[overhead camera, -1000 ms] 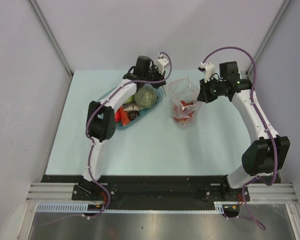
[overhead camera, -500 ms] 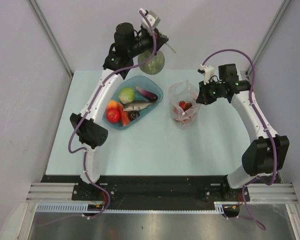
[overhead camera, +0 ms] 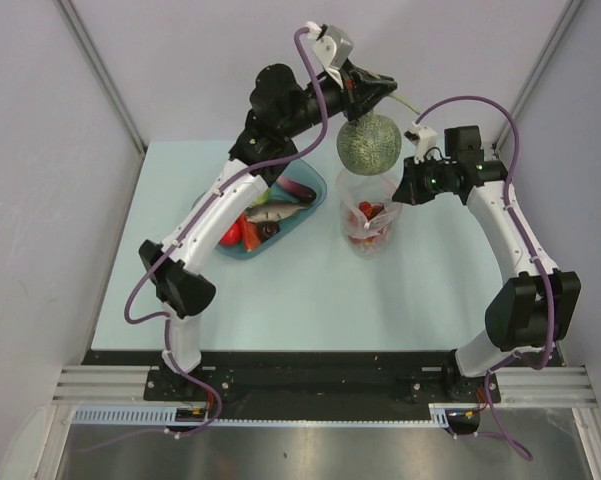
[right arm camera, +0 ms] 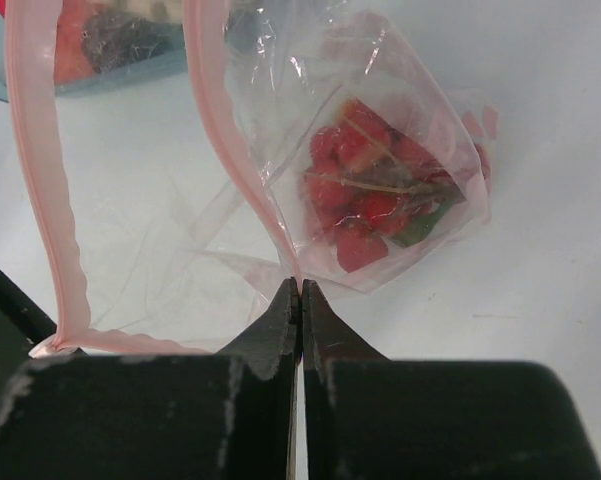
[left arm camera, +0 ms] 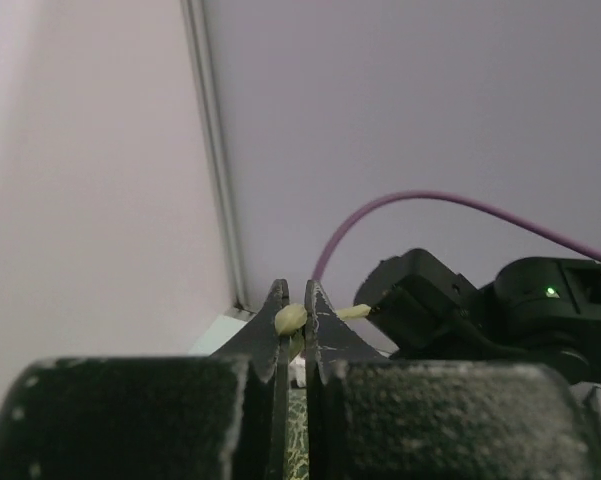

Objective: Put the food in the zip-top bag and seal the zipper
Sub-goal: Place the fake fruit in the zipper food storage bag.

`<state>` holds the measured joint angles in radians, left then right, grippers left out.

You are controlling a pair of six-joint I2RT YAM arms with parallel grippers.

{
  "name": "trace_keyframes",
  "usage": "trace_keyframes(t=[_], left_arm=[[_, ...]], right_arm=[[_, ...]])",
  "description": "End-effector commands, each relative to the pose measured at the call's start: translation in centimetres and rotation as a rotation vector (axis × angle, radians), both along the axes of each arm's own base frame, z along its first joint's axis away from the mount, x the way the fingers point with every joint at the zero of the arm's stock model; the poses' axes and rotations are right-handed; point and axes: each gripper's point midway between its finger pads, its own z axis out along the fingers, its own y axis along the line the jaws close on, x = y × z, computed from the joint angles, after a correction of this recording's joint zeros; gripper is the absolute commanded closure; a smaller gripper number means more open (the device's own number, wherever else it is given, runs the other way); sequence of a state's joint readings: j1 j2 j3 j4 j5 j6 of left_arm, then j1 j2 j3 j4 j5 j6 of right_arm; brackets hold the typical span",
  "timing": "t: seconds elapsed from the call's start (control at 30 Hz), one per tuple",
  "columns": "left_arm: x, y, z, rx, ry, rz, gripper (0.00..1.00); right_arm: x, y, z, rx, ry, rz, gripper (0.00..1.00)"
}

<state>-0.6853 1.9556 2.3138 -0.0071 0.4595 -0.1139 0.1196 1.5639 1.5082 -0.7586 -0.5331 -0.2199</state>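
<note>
my overhead camera looks down from behind the arm bases, taking in the whole table (overhead camera: 280, 290). the left wrist camera, carried high, looks level past the left gripper (left arm camera: 291, 318) toward the back wall (left arm camera: 430, 100) and the right arm (left arm camera: 440, 310). the right wrist camera peers steeply down, close on the zip-top bag (right arm camera: 380, 90); overhead shows both too.

The left arm (overhead camera: 212, 208) and right arm (overhead camera: 516, 236) are white links with bulky black joints, looped purple cables (overhead camera: 460, 99) and scuffed black fingers (right arm camera: 276, 336).
</note>
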Motion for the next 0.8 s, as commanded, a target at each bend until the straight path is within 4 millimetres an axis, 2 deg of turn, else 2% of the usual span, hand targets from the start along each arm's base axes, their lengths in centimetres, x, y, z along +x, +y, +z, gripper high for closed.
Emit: trace_keyframes(t=[0.0, 0.13, 0.23, 0.33, 0.43, 0.57, 0.63, 0.67, 0.7, 0.77], left_arm=[[-0.1, -1.4, -1.7, -0.069, 0.107, -0.094, 1.0], [1.0, -2.6, -4.7, -0.071, 0.183, -0.115, 1.0], [1.4, -3.2, -5.8, -0.071, 0.219, -0.123, 1.0], [1.3, -3.4, -5.4, -0.081, 0.216, -0.125, 1.0], [1.6, -3.9, -5.9, -0.09, 0.247, -0.137, 1.0], [1.4, -4.6, -7.4, -0.085, 0.298, -0.162, 1.0], [1.5, -4.9, -9.3, -0.067, 0.344, -0.169, 1.0], [1.4, -5.0, -9.6, -0.07, 0.361, -0.18, 1.0], [1.5, -5.2, -11.3, -0.053, 0.395, -0.18, 1.0], [1.7, -5.4, -12.3, -0.05, 0.418, -0.178, 1.0]], right_arm=[[1.2, 0.0, 1.4, 0.103, 0.01, -0.042, 1.0], [1.7, -1.0, 1.6, 0.165, 0.049, -0.085, 1.0], [1.6, -1.2, 1.6, 0.178, 0.057, -0.087, 1.0], [1.6, -1.3, 1.4, 0.181, 0.064, -0.087, 1.0], [1.9, -1.2, 1.4, 0.194, 0.068, -0.089, 1.0], [2.3, -1.2, 1.5, 0.224, 0.086, -0.103, 1.0], [2.4, -0.9, 1.7, 0.249, 0.099, -0.103, 1.0], [2.8, -1.9, 1.7, 0.258, 0.101, -0.125, 1.0], [2.9, -2.0, 1.9, 0.291, 0.113, -0.127, 1.0], [2.9, -1.9, 2.1, 0.324, 0.133, -0.131, 1.0]])
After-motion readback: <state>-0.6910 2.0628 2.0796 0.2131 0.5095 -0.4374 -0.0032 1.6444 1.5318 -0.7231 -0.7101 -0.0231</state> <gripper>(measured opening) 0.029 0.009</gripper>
